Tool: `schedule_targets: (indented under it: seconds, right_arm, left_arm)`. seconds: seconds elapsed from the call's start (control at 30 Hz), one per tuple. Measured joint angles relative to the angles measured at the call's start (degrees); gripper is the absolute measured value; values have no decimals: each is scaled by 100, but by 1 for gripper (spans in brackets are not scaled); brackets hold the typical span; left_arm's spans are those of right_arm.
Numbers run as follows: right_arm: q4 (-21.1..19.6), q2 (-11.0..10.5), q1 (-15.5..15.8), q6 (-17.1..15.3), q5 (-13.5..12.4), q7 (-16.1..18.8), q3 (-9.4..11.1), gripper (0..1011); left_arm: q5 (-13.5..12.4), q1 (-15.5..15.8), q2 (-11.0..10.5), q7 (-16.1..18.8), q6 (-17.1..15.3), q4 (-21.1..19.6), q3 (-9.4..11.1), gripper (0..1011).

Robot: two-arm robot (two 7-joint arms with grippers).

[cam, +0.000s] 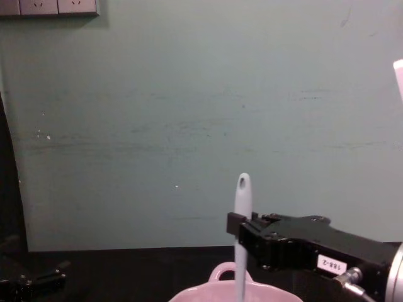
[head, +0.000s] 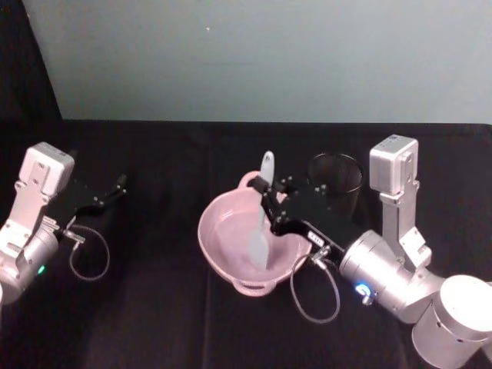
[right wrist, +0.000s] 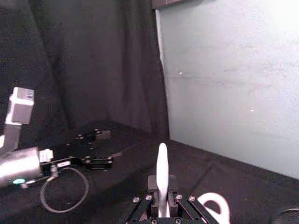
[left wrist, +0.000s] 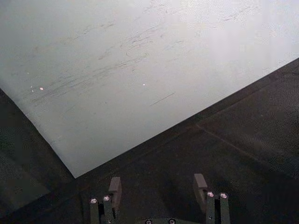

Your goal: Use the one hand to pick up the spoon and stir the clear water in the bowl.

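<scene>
Right gripper [head: 267, 201]: it is over the bowl's [head: 207, 234] far rim, near the small loop handle. Its black fingers are pressed together on the spoon's [head: 259, 242] handle, a little below the handle's top end. In the chest view the gripper [cam: 237, 228] comes in from the right, above the bowl [cam: 220, 294].

Spoon: it is held almost upright, a little tilted. The end with the hole [cam: 242, 183] stands above the gripper and above the bowl's far rim. The flat blade hangs below the gripper, inside the bowl. Whether the blade touches the bottom I cannot tell. In the right wrist view the white handle [right wrist: 162, 170] rises between the two fingers.

Bowl: pale pink, it stands on the black tabletop [head: 154, 307], with the small loop handle [head: 250, 181] at its far rim, close to the spoon's handle. Water in it cannot be made out.

Mesh cup [head: 337, 178]: black, behind the bowl and to the right of it, near but apart, partly hidden by the right arm.

Left gripper [head: 115, 188]: well apart from the bowl, on the robot's left of it, low over the tabletop. Its fingers [left wrist: 114, 185] are apart, with nothing between them.

Wall [cam: 189, 113]: pale green, behind the bowl.
</scene>
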State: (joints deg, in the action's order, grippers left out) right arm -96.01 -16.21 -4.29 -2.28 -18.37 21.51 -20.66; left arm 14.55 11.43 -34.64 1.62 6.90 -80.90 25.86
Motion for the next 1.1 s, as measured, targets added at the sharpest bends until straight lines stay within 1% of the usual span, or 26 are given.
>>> schedule_targets:
  seconds: [0.1, 0.2, 0.43, 0.5, 0.53, 0.6, 0.63, 0.67, 0.73, 0.8, 0.87, 1.1]
  right_arm:
    - [-2, 33, -19, -83, -112, -2, -75, 117]
    - [69, 102, -95, -109, -165, -32, -163, 117]
    - [351, 295, -320, -48, -135, -182, -332, 117]
    - [531, 408, -454, 58, -30, -288, -387, 117]
    - [531, 408, -454, 58, -30, -288, -387, 117]
    - [724, 516, -576, 164, 112, -414, -410, 117]
    - [724, 516, -576, 164, 112, -414, -410, 117]
    - [830, 575, -635, 223, 190, -494, -408, 117]
    - [918, 628, -680, 265, 262, -576, -397, 117]
    - [996, 680, -723, 311, 336, -654, -371, 117]
    - [1134, 771, -783, 413, 488, -795, -299, 117]
    - [1269, 827, -817, 594, 740, -959, -135, 117]
  left_arm:
    - [0, 0, 0, 0, 0, 0, 0, 1011]
    - [0, 0, 0, 0, 0, 0, 0, 1011]
    - [0, 0, 0, 0, 0, 0, 0, 1011]
    - [0, 0, 0, 0, 0, 0, 0, 1011]
    - [0, 0, 0, 0, 0, 0, 0, 1011]
    - [0, 0, 0, 0, 0, 0, 0, 1011]
    - [0, 0, 0, 0, 0, 0, 0, 1011]
    - [0, 0, 0, 0, 0, 0, 0, 1011]
    - [0, 0, 0, 0, 0, 0, 0, 1011]
    - [0, 0, 0, 0, 0, 0, 0, 1011]
    - [0, 0, 0, 0, 0, 0, 0, 1011]
    - [0, 0, 0, 0, 0, 0, 0, 1011]
